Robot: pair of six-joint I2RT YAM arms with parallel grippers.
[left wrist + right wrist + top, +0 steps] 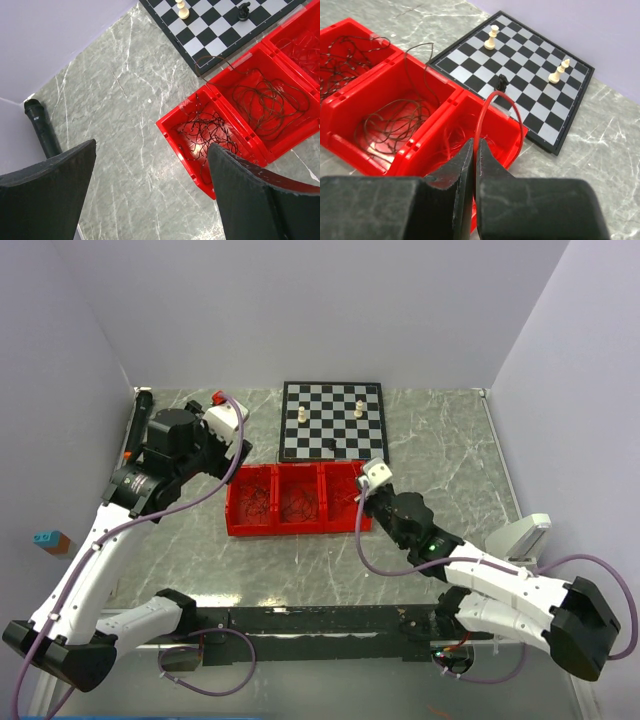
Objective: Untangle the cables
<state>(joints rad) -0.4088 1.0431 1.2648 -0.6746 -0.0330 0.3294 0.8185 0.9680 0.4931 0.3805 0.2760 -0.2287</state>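
Note:
A red three-compartment tray (243, 525) sits mid-table. Thin dark wires lie tangled in its left compartment (210, 132) and looped in its middle one (270, 102); fine red wires lie in the right compartment (455, 135). My right gripper (475, 144) is shut on a red wire (496, 96) that arcs up out of the right compartment and back down over its far corner. In the top view it (362, 496) is at the tray's right end. My left gripper (150, 192) is open and empty, above bare table just left of the tray (236, 452).
A chessboard (332, 421) with two white pieces (303, 415) and one black piece (331, 445) lies directly behind the tray. A black cylinder (42, 131) lies by the left wall. A white block (522, 533) sits at the right edge.

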